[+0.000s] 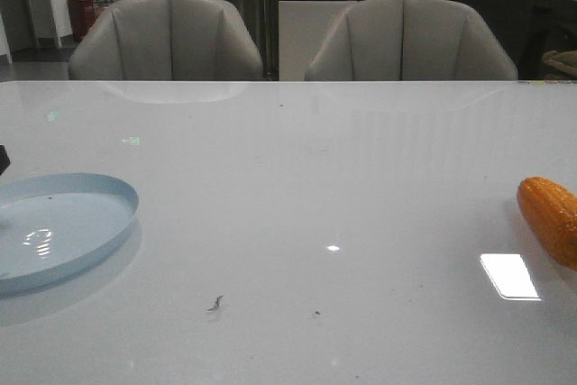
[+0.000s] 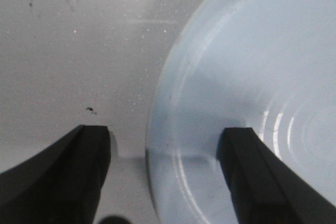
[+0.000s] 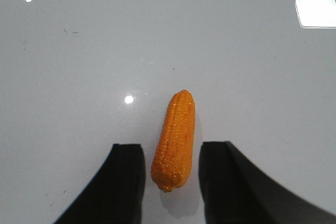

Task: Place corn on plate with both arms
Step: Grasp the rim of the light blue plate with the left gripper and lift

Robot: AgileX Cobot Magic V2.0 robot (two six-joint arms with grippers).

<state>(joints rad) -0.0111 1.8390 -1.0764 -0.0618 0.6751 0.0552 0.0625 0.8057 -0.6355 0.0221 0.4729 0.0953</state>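
The orange-yellow corn (image 1: 552, 218) lies on the white table at the far right edge of the front view. In the right wrist view the corn (image 3: 174, 137) lies well beyond the two black fingers of my right gripper (image 3: 172, 149), which is open. The pale blue plate (image 1: 63, 223) rests on the table at the left. My left gripper (image 2: 165, 148) is open and straddles the plate's rim (image 2: 157, 129), one finger over the table and the other over the plate. Neither arm shows clearly in the front view.
Two grey chairs (image 1: 167, 38) (image 1: 410, 38) stand behind the table's far edge. A bright window reflection (image 1: 509, 275) lies on the tabletop near the corn. Small dark specks (image 1: 216, 302) mark the white surface between plate and corn.
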